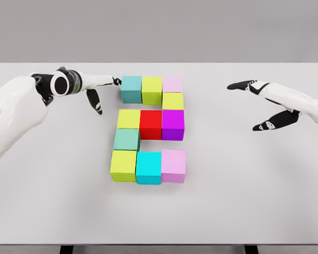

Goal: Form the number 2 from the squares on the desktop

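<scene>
A pale grey worktop point(53, 201) fills nearly the whole view, matte and evenly lit, its far edge meeting a plain grey wall point(159, 29); dark table supports show at the bottom edge.

Near the middle lie eleven coloured blocks, packed edge to edge in the shape of a 2. The top row runs teal block point(131, 88), lime block point(152, 89), pale pink block point(173, 84). Below the pink one sits a yellow-green block point(173, 100). The middle row holds a yellow block point(129, 118), a red block point(150, 124) and a purple block point(173, 124). Under the yellow one is a green block point(126, 139), and the bottom row reads lime-yellow block point(123, 164), cyan block point(148, 166), lilac block point(173, 165).

The left robot hand point(98, 90) reaches in from the left – its fingers are loosely spread and grip nothing, one dark fingertip point(117, 81) touching or all but touching the teal block's left side, another pointing down at the worktop.

The right robot hand point(262, 103) hovers well apart from the blocks on the right – open, fingers splayed wide, holding nothing.
</scene>
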{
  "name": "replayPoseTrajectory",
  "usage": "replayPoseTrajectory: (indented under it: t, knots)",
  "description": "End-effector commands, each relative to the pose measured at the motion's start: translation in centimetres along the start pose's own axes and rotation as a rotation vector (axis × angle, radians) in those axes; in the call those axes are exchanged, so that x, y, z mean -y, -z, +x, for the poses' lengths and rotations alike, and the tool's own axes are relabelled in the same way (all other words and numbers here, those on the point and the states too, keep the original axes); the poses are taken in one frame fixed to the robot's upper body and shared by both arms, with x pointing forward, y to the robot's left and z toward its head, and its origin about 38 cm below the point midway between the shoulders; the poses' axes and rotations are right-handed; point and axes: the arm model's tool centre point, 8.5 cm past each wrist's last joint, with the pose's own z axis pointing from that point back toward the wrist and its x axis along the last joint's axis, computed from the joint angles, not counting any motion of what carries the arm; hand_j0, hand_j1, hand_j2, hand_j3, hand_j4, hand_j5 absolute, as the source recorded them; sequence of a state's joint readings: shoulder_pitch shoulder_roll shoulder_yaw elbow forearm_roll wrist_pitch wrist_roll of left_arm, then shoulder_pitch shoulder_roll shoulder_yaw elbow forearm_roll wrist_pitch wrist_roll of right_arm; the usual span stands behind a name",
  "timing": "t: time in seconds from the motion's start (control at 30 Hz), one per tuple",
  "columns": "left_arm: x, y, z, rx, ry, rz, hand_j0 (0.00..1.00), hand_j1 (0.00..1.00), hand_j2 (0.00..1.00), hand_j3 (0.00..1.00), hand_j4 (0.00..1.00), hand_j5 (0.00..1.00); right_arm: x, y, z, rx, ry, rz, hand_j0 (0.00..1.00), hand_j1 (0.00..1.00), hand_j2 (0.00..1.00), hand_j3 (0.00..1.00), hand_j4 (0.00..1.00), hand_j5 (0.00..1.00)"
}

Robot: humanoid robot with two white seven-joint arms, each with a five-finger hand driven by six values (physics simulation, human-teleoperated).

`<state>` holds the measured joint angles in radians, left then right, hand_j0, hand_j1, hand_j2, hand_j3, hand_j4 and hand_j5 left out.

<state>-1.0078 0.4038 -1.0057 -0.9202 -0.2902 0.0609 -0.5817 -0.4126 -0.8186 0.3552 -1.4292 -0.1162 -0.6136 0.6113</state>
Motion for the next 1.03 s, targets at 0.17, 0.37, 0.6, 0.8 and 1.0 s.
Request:
replayPoseTrajectory:
  t: [0.17, 0.37, 0.6, 0.8, 1.0]
  knots:
    - [0.1, 0.2, 0.5, 0.011, 0.001, -0.001, 1.0, 1.0, 1.0, 1.0, 1.0, 1.0, 0.4, 0.0, 0.1, 0.002, 0.0, -0.008, 1.0, 1.0, 1.0, 1.0, 1.0, 1.0]
    - [-0.2, -0.1, 0.5, 0.015, 0.004, 0.005, 1.0, 1.0, 1.0, 1.0, 1.0, 1.0, 0.4, 0.0, 0.1, 0.003, 0.0, -0.009, 1.0, 1.0, 1.0, 1.0, 1.0, 1.0]
    - [-0.9, -1.0, -1.0, -0.008, -0.012, 0.03, 1.0, 1.0, 1.0, 1.0, 1.0, 1.0, 0.5, 0.0, 0.1, 0.005, -0.002, -0.01, 1.0, 1.0, 1.0, 1.0, 1.0, 1.0]
    - [-0.8, -1.4, -1.9, -0.023, -0.017, 0.033, 1.0, 1.0, 1.0, 1.0, 1.0, 1.0, 0.9, 0.1, 0.3, 0.01, -0.009, -0.015, 1.0, 1.0, 1.0, 1.0, 1.0, 1.0]
    - [-0.7, -1.3, -2.0, -0.028, -0.018, 0.031, 1.0, 1.0, 1.0, 1.0, 1.0, 1.0, 0.8, 0.3, 0.5, 0.018, -0.012, -0.014, 1.0, 1.0, 1.0, 1.0, 1.0, 1.0]
